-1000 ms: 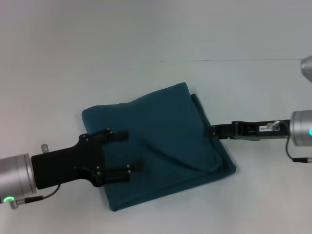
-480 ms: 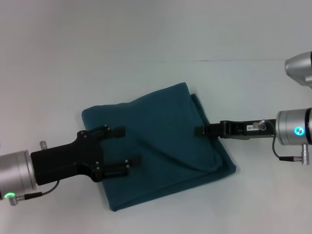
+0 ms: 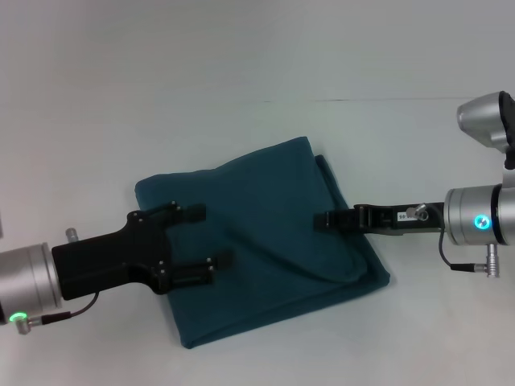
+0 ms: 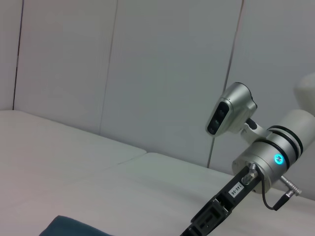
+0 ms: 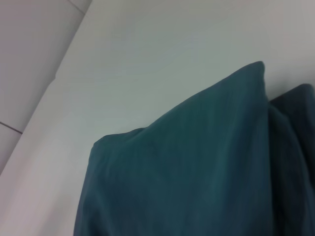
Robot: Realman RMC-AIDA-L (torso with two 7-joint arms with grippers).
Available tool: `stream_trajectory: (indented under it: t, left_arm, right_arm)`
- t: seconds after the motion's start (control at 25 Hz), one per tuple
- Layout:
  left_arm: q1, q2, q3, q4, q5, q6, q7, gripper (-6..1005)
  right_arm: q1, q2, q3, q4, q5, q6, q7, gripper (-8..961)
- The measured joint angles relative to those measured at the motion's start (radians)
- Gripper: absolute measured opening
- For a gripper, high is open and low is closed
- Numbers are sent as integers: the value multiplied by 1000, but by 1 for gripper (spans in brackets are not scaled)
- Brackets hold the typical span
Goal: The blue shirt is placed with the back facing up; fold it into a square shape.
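White desk (image 3: 241, 48) carries the blue shirt (image 3: 265, 241) already folded roughly square, left gripper (image 3: 213, 237) fingers wide, right gripper (image 3: 320, 219) fingers unreadable, only tidying seemingly left.

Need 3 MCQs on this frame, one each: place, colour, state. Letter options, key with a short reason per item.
1. Where is the left gripper?
A. over the shirt's left part
B. off the table
C. at the far edge of the table

2. What colour is the blue shirt?
A. red
B. dark teal-blue
C. yellow

3. How does the shirt lie?
A. spread flat with sleeves out
B. hanging from a gripper
C. folded into a rough square

Key: 1 A, its open fingers lie across the cloth's left side, the right gripper being over the right part. 2 B, plain teal in head and right wrist views. 3 C, layered edges show at the right side on the table.
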Motion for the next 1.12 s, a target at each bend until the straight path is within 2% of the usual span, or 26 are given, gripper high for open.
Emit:
stream_trajectory:
  t: [0.32, 0.84, 1.12]
  left_arm:
    - [-11, 1, 0, 0, -1, -5, 1, 878]
    - [-18, 0, 0, -7, -2, -28, 0, 879]
    - [-23, 0, 0, -7, -2, -34, 0, 879]
  right_arm:
    - [-10, -8, 5, 0, 3, -4, 0, 644]
    - [-10, 12, -1, 1, 3, 0, 0, 642]
    - [-15, 11, 11, -2, 8, -48, -7, 640]
